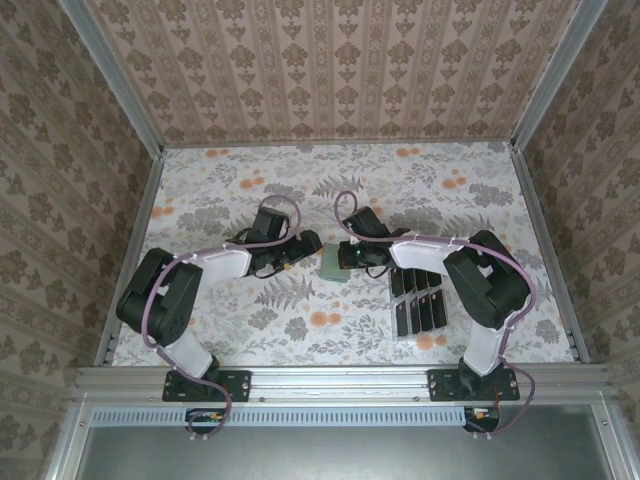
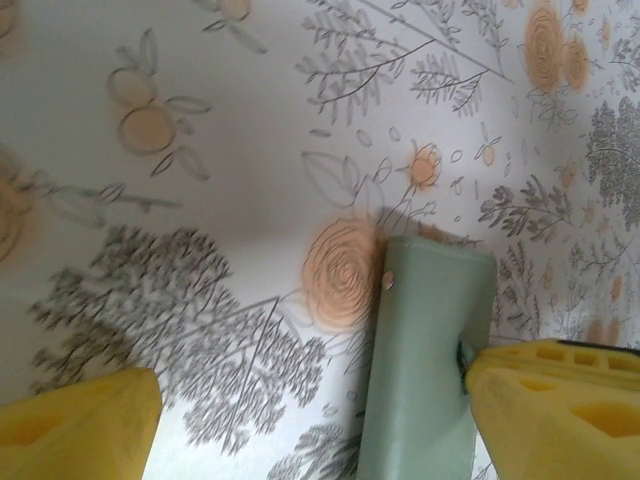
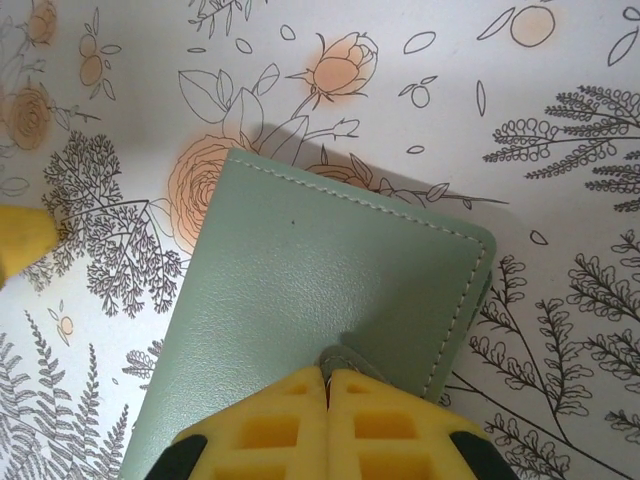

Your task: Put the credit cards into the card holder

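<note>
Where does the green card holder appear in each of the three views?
Top external: card holder, centre of the picture.
Left wrist: lower right, beside a yellow finger.
Right wrist: centre, right gripper shut on its near edge.
Shared landmark: the floral table cover.

Beige damask-patterned wallpaper walls (image 1: pixel 340 60) close in three sides. The counter (image 1: pixel 430 180) wears a white cloth printed with grey ferns and orange blossoms. Silver aluminium posts (image 1: pixel 110 70) rise at the corners, and a ribbed metal rail (image 1: pixel 340 382) edges the near side. The light is soft and even.
</note>
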You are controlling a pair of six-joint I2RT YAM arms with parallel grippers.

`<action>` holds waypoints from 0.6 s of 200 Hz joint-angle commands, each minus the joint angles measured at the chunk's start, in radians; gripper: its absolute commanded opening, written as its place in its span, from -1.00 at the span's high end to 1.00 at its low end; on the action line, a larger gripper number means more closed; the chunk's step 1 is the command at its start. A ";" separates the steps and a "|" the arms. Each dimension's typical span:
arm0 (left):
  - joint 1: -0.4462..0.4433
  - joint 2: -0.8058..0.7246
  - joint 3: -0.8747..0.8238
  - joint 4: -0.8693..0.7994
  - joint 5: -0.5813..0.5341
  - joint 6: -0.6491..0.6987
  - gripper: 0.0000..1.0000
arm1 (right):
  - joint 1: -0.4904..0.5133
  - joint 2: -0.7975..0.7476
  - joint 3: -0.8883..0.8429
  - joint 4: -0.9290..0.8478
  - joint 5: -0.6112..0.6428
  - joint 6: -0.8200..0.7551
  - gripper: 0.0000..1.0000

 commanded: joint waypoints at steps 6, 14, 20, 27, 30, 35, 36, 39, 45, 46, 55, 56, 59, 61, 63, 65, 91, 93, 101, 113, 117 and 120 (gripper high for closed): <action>-0.012 0.049 0.050 0.064 0.039 0.025 -0.75 | -0.007 0.043 -0.054 -0.050 -0.024 0.024 1.00; -0.016 0.062 0.059 0.071 0.046 0.023 -0.73 | -0.010 0.044 -0.056 -0.045 -0.028 0.027 1.00; -0.018 0.072 0.064 0.078 0.051 0.023 -0.71 | -0.012 0.046 -0.059 -0.042 -0.032 0.031 1.00; -0.022 0.082 0.070 0.085 0.057 0.022 -0.70 | -0.014 0.047 -0.061 -0.037 -0.037 0.032 1.00; -0.024 0.086 0.071 0.089 0.057 0.021 -0.70 | -0.015 0.047 -0.062 -0.035 -0.038 0.034 1.00; -0.027 0.090 0.075 0.095 0.059 0.019 -0.69 | -0.016 0.048 -0.064 -0.032 -0.041 0.035 1.00; -0.028 0.091 0.077 0.096 0.060 0.019 -0.69 | -0.017 0.048 -0.065 -0.032 -0.041 0.036 1.00; -0.029 0.094 0.077 0.098 0.060 0.018 -0.68 | -0.018 0.048 -0.065 -0.032 -0.043 0.036 1.00; -0.033 0.101 0.082 0.102 0.062 0.016 -0.68 | -0.020 0.049 -0.067 -0.027 -0.047 0.039 1.00; -0.034 0.101 0.083 0.103 0.062 0.016 -0.68 | -0.021 0.048 -0.067 -0.027 -0.048 0.039 1.00; -0.038 0.109 0.089 0.108 0.065 0.013 -0.66 | -0.023 0.047 -0.071 -0.022 -0.053 0.042 1.00; -0.039 0.110 0.090 0.109 0.066 0.013 -0.66 | -0.023 0.048 -0.071 -0.022 -0.054 0.043 1.00; -0.041 0.112 0.092 0.109 0.067 0.012 -0.66 | -0.024 0.048 -0.072 -0.021 -0.055 0.043 1.00; -0.042 0.113 0.092 0.112 0.067 0.011 -0.66 | -0.024 0.047 -0.072 -0.020 -0.057 0.044 1.00; -0.042 0.114 0.093 0.114 0.068 0.011 -0.65 | -0.025 0.047 -0.073 -0.019 -0.057 0.044 1.00; -0.044 0.115 0.093 0.115 0.069 0.011 -0.65 | -0.026 0.047 -0.073 -0.018 -0.057 0.045 1.00; -0.061 0.128 0.099 0.133 0.070 0.000 -0.63 | -0.031 0.043 -0.082 -0.006 -0.068 0.053 1.00; -0.062 0.129 0.100 0.135 0.070 -0.001 -0.63 | -0.032 0.043 -0.083 -0.005 -0.068 0.053 1.00; -0.067 0.133 0.096 0.144 0.070 -0.008 -0.62 | -0.032 0.044 -0.084 -0.002 -0.071 0.055 1.00; -0.074 0.140 0.091 0.160 0.070 -0.018 -0.58 | -0.033 0.044 -0.087 0.003 -0.074 0.057 1.00; -0.075 0.142 0.089 0.166 0.070 -0.024 -0.57 | -0.033 0.043 -0.087 0.004 -0.075 0.059 1.00; -0.076 0.143 0.085 0.174 0.071 -0.027 -0.56 | -0.034 0.044 -0.088 0.005 -0.075 0.060 1.00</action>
